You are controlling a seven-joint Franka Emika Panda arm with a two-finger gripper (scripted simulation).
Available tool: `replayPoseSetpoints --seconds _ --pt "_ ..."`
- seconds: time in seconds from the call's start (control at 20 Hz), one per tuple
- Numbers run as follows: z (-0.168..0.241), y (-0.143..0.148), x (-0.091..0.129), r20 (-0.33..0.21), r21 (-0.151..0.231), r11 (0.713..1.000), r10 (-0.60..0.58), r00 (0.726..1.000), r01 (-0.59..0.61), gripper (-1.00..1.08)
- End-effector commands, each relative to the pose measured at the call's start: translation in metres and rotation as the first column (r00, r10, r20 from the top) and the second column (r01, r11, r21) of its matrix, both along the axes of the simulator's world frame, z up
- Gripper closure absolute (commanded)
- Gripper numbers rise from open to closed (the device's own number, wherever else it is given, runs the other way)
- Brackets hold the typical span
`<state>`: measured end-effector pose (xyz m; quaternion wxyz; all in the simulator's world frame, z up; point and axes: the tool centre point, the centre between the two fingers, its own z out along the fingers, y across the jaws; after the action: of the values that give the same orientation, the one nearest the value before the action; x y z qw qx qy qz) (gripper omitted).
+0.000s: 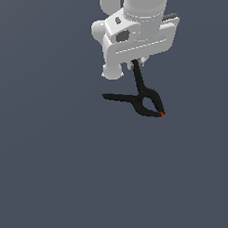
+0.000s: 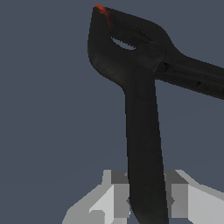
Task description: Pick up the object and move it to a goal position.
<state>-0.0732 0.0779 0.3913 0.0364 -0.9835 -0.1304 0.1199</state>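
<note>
Below the white arm's hand, I see the gripper (image 1: 135, 62) clenched on one handle of the black spring clamp (image 1: 142, 99); the wrist view confirms it, with a grey finger pad (image 2: 119, 197) pressed against each side of that handle. Clamp (image 2: 140, 96) reads matte black, smooth, no sheen to speak of, the body rendered in soft facets. Held handle is long, slightly tapered, rounded at its end, running straight down from the fingers in the exterior view. Second handle splays off toward the exterior view's left, thin and nearly level, free of any contact I can make out. Looped jaws bulge out past the pivot and curve back to meet at a small red-orange tip (image 1: 162, 114), which is the lowest point of the tool in the exterior view; in the wrist view the tip (image 2: 101, 9) sits at the far end, with a narrow lens-shaped opening between the loops. Gripper housing is glossy white, blocky, with a dark recess on its face. Ground (image 1: 53, 174) is a flat, even slate-blue surface, featureless. I cannot tell whether the clamp touches it or hangs above it. Nothing crowds the tool.
</note>
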Motion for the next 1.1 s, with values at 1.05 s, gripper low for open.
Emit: replayPoseSetpoints --seconds 1.05 --pt "0.096 0.025 -0.001 -0.001 0.001 1.000 -0.002 1.000 0.002 1.08"
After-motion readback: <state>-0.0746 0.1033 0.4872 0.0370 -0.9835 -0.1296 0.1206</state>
